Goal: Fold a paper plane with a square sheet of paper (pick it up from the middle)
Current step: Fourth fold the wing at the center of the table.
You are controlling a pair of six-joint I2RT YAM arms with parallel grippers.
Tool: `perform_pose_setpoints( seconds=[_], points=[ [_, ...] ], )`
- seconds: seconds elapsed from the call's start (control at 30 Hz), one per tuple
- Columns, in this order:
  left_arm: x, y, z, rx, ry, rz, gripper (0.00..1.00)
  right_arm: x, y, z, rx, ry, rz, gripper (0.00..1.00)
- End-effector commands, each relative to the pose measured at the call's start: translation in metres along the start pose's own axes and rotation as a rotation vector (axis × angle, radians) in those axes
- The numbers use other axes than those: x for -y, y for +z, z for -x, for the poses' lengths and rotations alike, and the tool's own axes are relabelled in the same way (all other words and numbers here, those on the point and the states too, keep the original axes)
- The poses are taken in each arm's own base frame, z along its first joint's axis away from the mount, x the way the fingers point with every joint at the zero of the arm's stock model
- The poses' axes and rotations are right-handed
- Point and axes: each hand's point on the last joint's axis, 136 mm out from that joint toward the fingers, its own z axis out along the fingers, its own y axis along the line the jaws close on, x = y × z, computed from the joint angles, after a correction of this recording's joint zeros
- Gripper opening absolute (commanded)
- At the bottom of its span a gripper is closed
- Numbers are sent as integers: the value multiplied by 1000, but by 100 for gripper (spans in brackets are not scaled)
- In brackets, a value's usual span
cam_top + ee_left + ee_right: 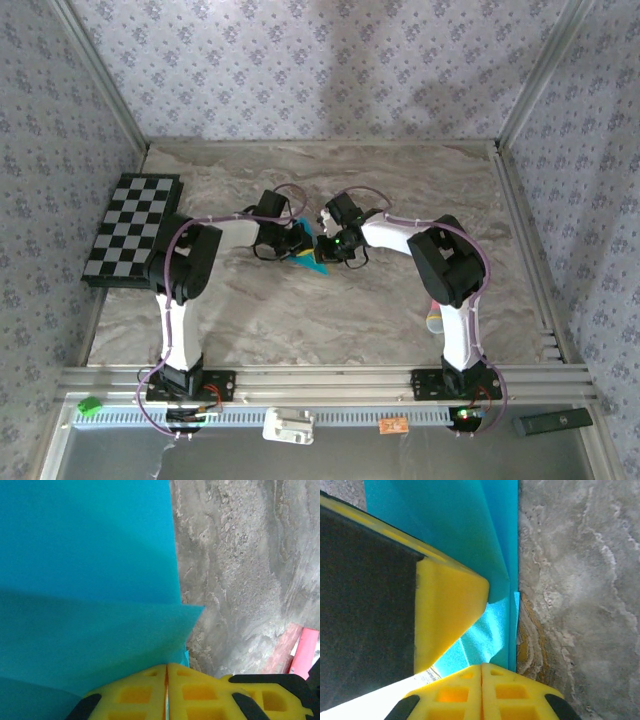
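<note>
While the folding is plainly under way, the task is looking no further than its middle. The square sheet of paper (305, 262) is showing creased, overlapping layers, yet nothing is reading as a finished dart with a sharp tip and a centre crease. Both arms are reaching to the middle of the marbled surface (400, 190), where the left gripper (297, 238) and the right gripper (327, 240) are meeting almost nose to nose. The teal paper is sitting between and just below them; whether it is touching the surface I cannot tell. Seen from the left wrist, the jaws are pressing together on a lower edge of the sheet, which is fanning upward in two broad planes with one pointed corner jutting right. Seen from the right wrist, the jaws are likewise pinching shut on a thin folded edge, with the other arm's yellow finger (445, 605) lying against the paper just beside. What is remaining, by my reckoning, is sharpening the nose and folding the wings — the paper is looking smooth, plain and thin, and liable to buckle.
</note>
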Motion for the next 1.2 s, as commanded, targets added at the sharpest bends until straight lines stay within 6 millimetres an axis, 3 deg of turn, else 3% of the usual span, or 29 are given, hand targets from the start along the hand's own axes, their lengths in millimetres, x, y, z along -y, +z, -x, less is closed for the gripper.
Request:
perform_pose_setpoints(
  seconds=[0.0,0.23,0.3,0.7,0.97,1.17],
  points=[
    [-36,6,5,10,-14,136,9,56,15,-59,-186,65,-208,8],
    [-57,-11,29,41,-5,196,9,72,11,-71,-213,66,-257,8],
    [-62,-17,38,52,-1,212,9,80,11,-86,-244,78,-273,7],
    [-109,-42,82,96,-42,298,9,81,9,-87,-239,87,-275,7],
    [-138,-60,100,125,-98,338,9,79,8,-86,-233,88,-271,7],
    [-129,-78,117,156,-101,325,9,76,8,-84,-225,92,-255,7]
  ],
)
